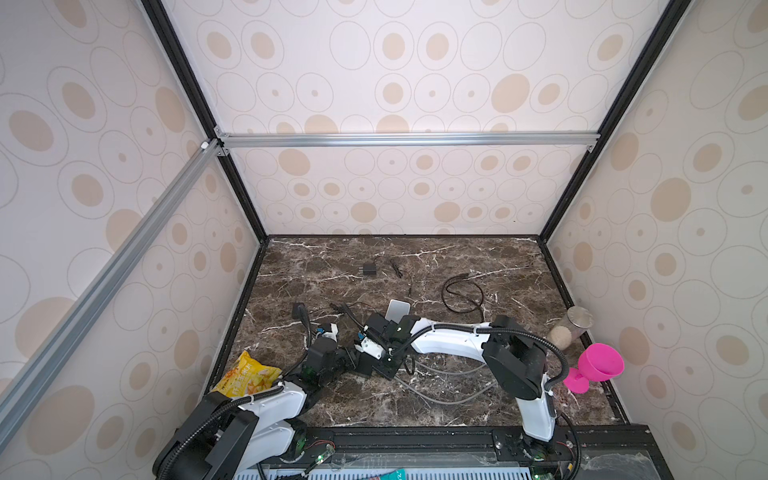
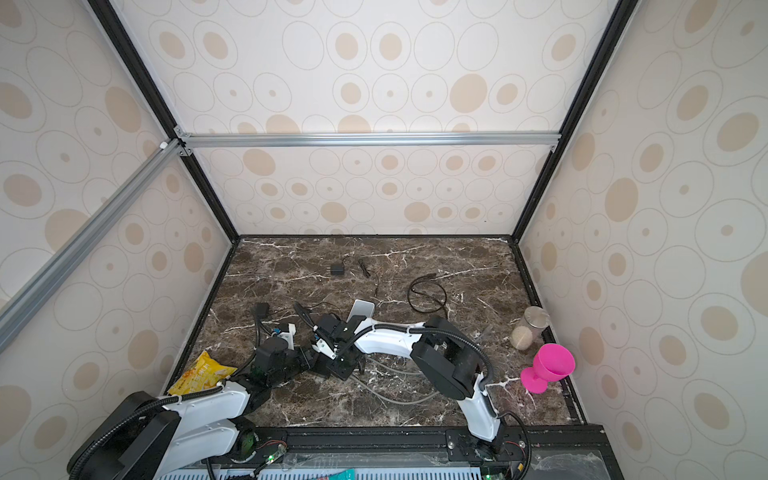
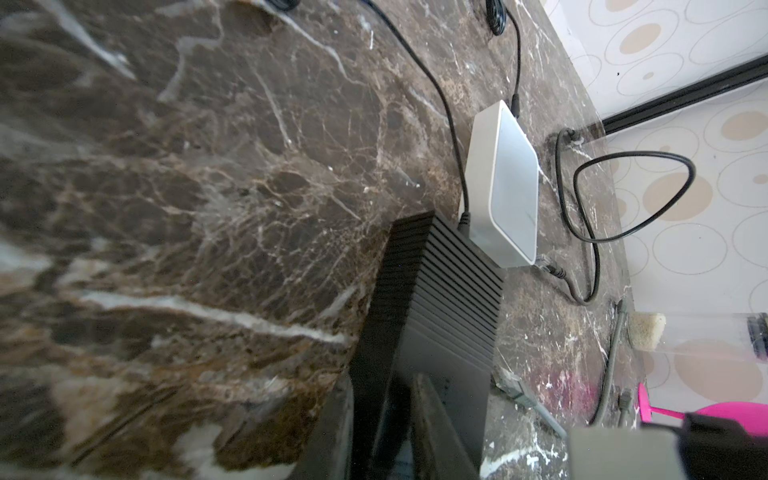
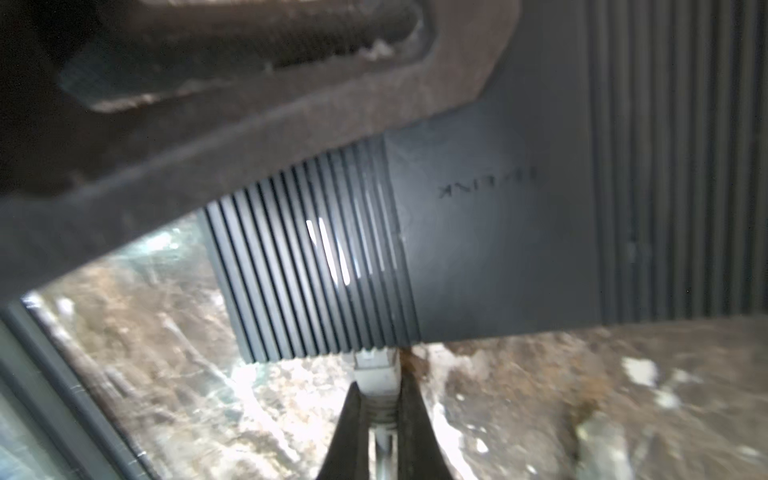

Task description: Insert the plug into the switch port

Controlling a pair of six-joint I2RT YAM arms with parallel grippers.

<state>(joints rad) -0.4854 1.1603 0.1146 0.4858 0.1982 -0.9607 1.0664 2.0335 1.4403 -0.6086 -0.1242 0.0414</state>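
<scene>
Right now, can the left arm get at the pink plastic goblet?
Probably not. The pink plastic goblet stands far to the right, the right arm stretches across between them, and the left gripper is shut on the black ribbed switch box.

switch (image 4: 498, 232) top: I read raised "LINK", upside down in my right wrist view, letters before it blurred | yellow snack bag (image 1: 245, 376): its printed characters were too small for me to read
</scene>
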